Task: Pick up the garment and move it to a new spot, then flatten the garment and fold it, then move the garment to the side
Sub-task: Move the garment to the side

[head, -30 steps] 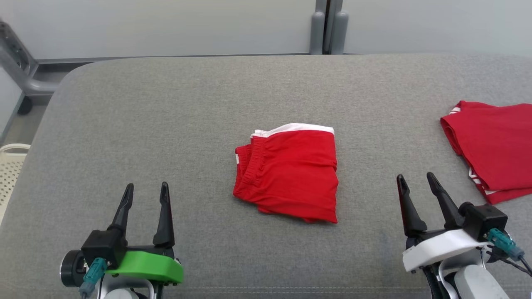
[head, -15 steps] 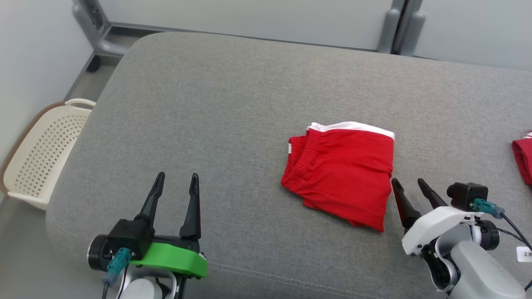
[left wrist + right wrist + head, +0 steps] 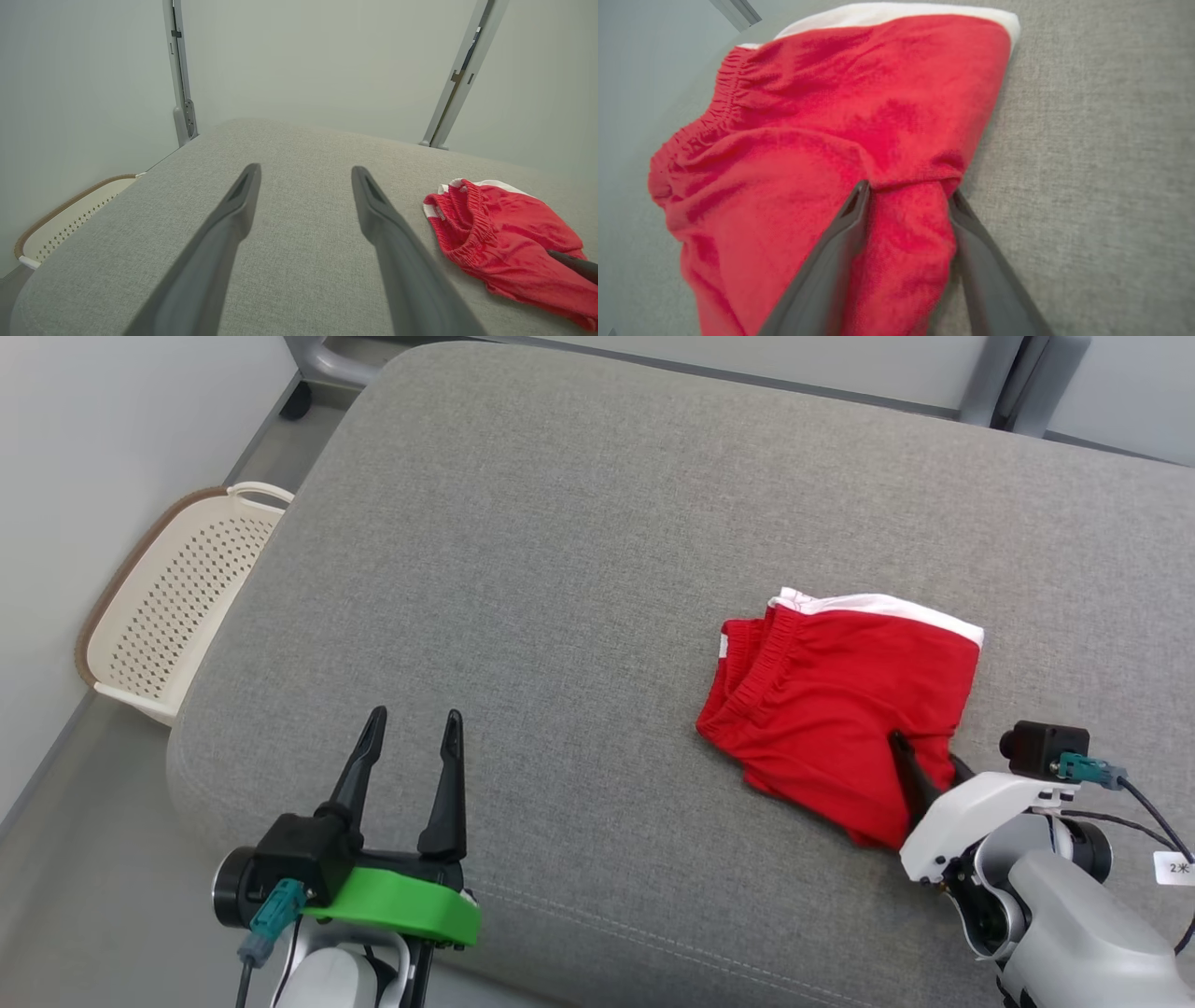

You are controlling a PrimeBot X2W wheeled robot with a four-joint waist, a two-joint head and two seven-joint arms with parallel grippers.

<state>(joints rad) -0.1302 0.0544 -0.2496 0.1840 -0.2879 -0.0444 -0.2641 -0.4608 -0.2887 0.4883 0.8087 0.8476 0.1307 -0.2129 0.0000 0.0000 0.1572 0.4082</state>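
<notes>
One red garment (image 3: 840, 700) — folded shorts with a white band — lies at 3 o'clock in the head view. One cream perforated basket (image 3: 168, 607) at 9 o'clock. One grey cushion (image 3: 560, 569). Two grippers (two dark fingers (image 3: 448, 775) each, four in all): left gripper (image 3: 416, 714) at 7, right gripper (image 3: 926, 751) at 4. Two grey uprights (image 3: 180, 84) in the left wrist view.

A grey cushion (image 3: 579, 523) with a rounded corner and a stitched seam along its near edge takes up most of the head view. At the left edge of the frame a cream basket (image 3: 140, 635), perforated and brown-rimmed, stands on the grey floor (image 3: 84, 821) just beside the cushion, near a pale wall (image 3: 112, 420). Grey posts (image 3: 985, 378) rise at the upper right. A dark blob (image 3: 297, 401) at the upper left may be a caster.
</notes>
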